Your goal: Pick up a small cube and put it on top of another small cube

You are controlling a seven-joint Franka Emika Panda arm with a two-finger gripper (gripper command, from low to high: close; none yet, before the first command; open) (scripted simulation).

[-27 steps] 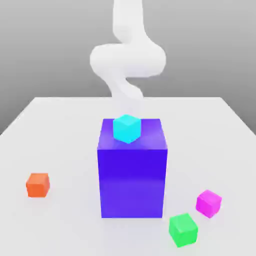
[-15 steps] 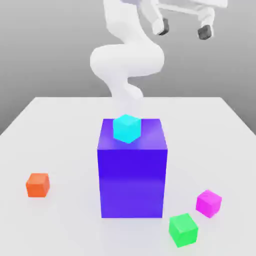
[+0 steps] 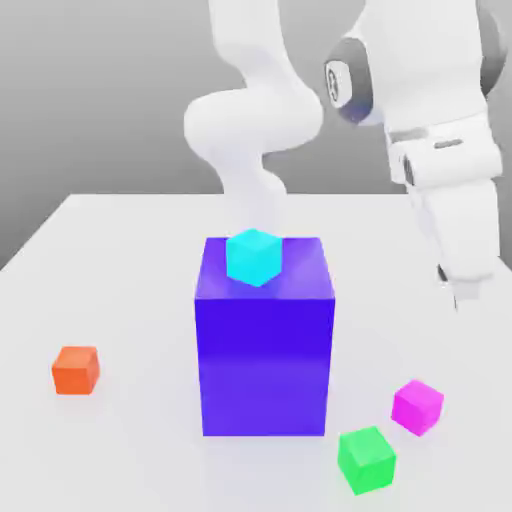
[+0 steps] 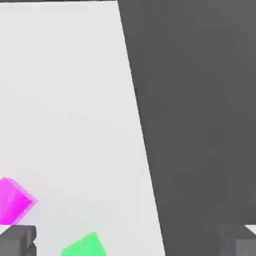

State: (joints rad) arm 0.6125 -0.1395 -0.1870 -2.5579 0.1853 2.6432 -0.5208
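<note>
Space lies between the tool (image 3: 462,292) and the small pink cube (image 3: 418,406) in the exterior view: the cube sits on the white worktop (image 3: 120,280) below it, a bit toward that view's left, near the green cube (image 3: 366,459). From the hand view, the tool (image 4: 127,240) stands wide and empty, the pink cube (image 4: 14,201) off by one finger (image 4: 17,240).

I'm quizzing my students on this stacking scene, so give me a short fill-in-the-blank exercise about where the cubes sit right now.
1. The cyan cube rests on top of the big ____ block.
2. The small cube lies on the table closest to the ____ cube.
3. The orange cube sits alone on the exterior view's ____ side.
4. The claw hangs above the table with its jaws ____.

Missing words: blue-violet; green; left; open
</note>
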